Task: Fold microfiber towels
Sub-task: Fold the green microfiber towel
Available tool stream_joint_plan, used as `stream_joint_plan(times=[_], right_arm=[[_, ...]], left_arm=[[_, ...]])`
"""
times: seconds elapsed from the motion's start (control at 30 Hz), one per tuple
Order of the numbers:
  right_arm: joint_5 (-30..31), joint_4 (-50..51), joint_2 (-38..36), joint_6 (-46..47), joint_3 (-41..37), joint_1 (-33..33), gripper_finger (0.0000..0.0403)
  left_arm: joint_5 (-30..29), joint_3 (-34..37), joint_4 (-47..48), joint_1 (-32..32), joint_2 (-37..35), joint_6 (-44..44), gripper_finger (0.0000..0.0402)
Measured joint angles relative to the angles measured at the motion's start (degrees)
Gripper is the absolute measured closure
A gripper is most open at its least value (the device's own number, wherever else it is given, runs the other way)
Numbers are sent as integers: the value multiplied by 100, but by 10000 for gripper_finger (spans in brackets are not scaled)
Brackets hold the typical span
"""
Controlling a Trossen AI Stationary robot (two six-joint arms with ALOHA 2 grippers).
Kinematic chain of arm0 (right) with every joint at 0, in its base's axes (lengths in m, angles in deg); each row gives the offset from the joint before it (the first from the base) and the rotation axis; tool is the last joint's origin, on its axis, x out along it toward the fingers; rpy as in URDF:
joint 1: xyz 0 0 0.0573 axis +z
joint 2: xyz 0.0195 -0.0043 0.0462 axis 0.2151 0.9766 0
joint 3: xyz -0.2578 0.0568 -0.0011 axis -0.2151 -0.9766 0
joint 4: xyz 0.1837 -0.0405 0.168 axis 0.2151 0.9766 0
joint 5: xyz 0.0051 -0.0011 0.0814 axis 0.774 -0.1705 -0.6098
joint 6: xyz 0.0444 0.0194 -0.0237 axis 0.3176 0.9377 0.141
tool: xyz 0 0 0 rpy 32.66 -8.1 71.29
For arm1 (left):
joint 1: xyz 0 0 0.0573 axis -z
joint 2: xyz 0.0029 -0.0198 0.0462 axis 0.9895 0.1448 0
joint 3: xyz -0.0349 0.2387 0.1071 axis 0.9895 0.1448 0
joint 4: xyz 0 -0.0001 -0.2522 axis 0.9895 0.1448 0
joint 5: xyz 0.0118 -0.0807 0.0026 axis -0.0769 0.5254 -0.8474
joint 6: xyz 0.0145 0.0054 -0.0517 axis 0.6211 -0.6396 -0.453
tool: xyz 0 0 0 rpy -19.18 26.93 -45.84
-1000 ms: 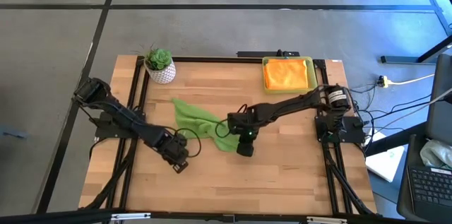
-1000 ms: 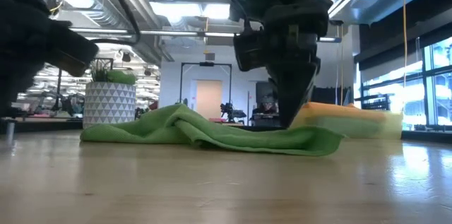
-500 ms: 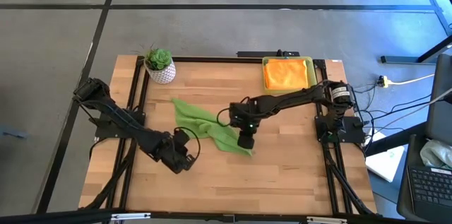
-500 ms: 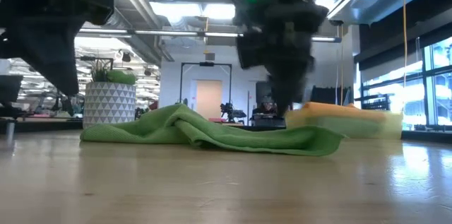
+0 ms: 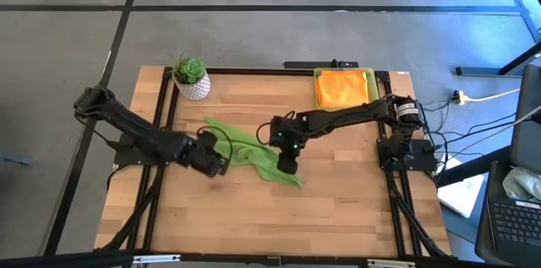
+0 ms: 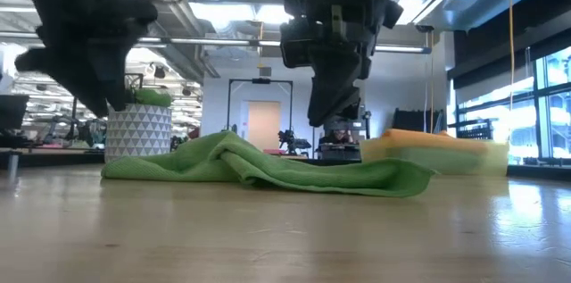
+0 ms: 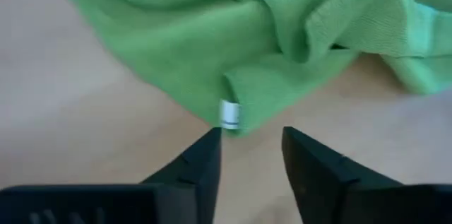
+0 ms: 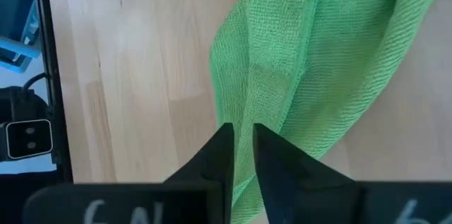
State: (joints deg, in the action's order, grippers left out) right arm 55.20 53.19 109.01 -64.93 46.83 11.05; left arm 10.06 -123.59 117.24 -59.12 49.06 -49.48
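A lime green towel [image 5: 249, 156] lies rumpled near the middle of the table [image 5: 338, 217], stretched from about ten o'clock down toward four o'clock of the table's centre, with folds bunched along its length. In the low view it is a long low heap [image 6: 268, 169] resting on the wood.

The left gripper [image 5: 215, 165] sits at the towel's nine o'clock edge. Its wrist view shows the two fingers [image 7: 201, 164] parted with bare wood between them, holding nothing, and a towel corner with a small white tag [image 7: 229, 114] just ahead of the tips.

The right gripper [image 5: 287, 165] is over the towel's three o'clock side. Its wrist view shows the fingers [image 8: 219, 155] with only a narrow slit between them, above a ridge of green cloth; nothing is pinched between the tips. In the low view it hangs clear above the heap [image 6: 332, 95].

An orange towel [image 5: 345, 88] lies folded in the yellow tray [image 5: 369, 73] at the table's one o'clock corner. A potted plant [image 5: 191, 78] stands at eleven o'clock.
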Motion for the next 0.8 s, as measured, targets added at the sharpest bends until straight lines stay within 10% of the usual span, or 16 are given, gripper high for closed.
stream_joint_plan(times=[0.27,0.8], right_arm=[[-14,138,0,-94,0,-4,343],[-13,531,0,-224,0,-2,343]], left_arm=[[1728,938,-1833,-1428,-490,1342,239],[2305,934,-2122,-2034,450,2303,239]])
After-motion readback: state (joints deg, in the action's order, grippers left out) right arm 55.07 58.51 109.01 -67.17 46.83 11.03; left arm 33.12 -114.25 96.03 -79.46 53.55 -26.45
